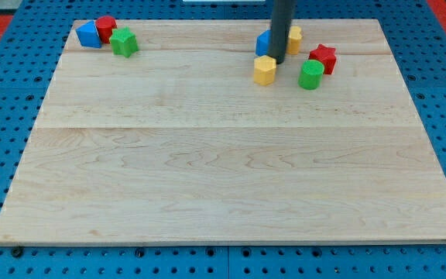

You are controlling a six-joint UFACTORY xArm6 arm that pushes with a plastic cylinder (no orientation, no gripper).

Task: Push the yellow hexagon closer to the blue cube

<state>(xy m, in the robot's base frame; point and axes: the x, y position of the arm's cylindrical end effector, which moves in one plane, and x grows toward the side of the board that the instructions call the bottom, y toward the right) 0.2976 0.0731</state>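
The yellow hexagon (265, 70) sits near the view's top, right of centre. The blue cube (262, 42) is just above it, mostly hidden behind the dark rod. My tip (276, 60) rests at the hexagon's upper right edge, between it and the blue cube. A second yellow block (294, 37) peeks out to the right of the rod; its shape cannot be made out.
A red star (324, 57) and a green cylinder (310, 75) lie right of the hexagon. At the top left corner sit a blue block (88, 34), a red block (105, 28) and a green block (124, 43). The wooden board (223, 178) lies on a blue pegboard.
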